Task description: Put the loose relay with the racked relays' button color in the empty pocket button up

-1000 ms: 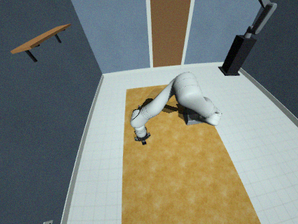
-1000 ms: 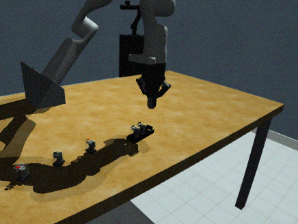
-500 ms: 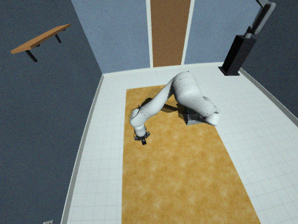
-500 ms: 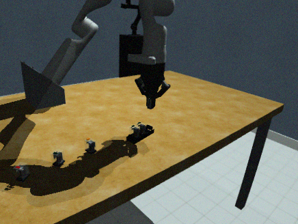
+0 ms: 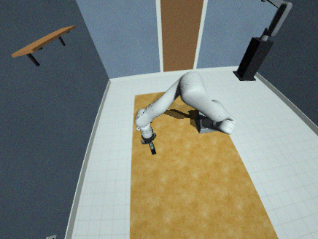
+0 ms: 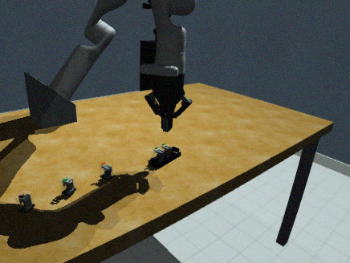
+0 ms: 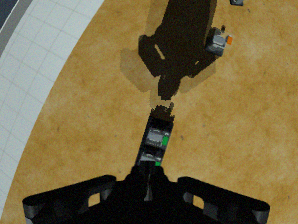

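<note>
A white robot arm's black two-finger gripper is seen hanging above a mottled tan wooden table, fingers pressed together on nothing. Just below it, a low black rack holds two clear green-buttoned relays. The loose green-buttoned relay is seen well apart, between an orange-buttoned relay and a red-buttoned relay.
</note>
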You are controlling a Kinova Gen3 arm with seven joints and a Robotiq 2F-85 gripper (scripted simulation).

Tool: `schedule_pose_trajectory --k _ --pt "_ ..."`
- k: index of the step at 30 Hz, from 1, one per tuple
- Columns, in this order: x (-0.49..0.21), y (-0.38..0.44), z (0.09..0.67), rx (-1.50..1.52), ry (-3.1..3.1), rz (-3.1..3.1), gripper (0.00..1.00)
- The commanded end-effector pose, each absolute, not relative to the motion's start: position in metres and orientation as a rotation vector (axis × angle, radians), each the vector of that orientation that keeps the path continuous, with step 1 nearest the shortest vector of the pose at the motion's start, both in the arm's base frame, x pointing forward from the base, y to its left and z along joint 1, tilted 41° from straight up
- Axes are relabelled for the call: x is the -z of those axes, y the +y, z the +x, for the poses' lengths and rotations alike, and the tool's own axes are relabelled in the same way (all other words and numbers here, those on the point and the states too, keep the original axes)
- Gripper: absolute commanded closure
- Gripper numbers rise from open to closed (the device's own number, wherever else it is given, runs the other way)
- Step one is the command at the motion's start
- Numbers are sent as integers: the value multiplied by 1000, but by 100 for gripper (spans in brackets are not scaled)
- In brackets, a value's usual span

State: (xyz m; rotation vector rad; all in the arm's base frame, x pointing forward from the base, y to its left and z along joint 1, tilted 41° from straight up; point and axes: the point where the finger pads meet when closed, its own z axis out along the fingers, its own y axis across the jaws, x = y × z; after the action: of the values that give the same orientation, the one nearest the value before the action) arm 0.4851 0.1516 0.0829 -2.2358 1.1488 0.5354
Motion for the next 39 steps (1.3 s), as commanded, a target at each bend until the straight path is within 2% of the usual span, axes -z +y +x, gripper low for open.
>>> schedule_pose_trajectory --k 1,20,39 --pt "-74 142 490 -537 1131 -2230 100" --pt "20 24 513 -321 542 -2387 100" --pt "123 -87 489 -131 44 -2434 100"
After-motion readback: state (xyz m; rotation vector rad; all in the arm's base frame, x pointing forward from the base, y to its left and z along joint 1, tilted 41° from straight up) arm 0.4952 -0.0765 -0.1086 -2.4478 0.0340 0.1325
